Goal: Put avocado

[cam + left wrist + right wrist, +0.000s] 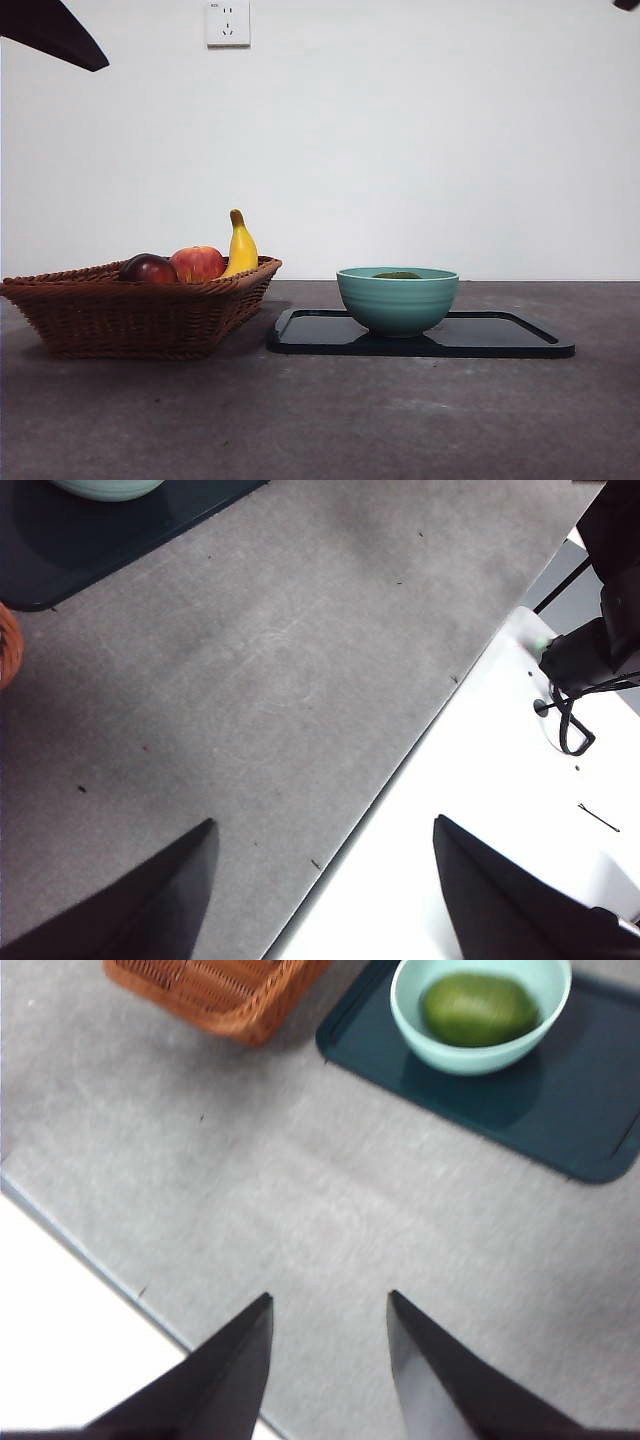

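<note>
**A:** So where's the fruit at? I can barely spot it from the front.

**B:** The dark green, dull-skinned oval avocado (478, 1008) is lying inside the pale teal ceramic bowl (397, 300), just its top peeking over the rim (397, 275). The bowl sits on a flat dark rectangular tray (500, 335), toward the tray's basket-side end.

**A:** Looks done then?

**B:** That's my read, the placing seems finished. Both arms are pulled back from the bowl. The right gripper (328, 1330) hangs over bare grey tabletop (330, 420) well short of the bowl, jaws parted, nothing between them. The left gripper (325, 850) is out by the table's edge, jaws spread wide, also empty. If anything's left, it's just parking the arms; no grasp needed.

**A:** Anything near the bowl to worry about?

**B:** Just beside the tray there's a brown woven wicker basket (130, 315) with a dark red-purple round fruit (148, 268), a red apple (197, 263) and a yellow banana (240, 250) standing up. All apart from the bowl, nothing in the way.
</note>
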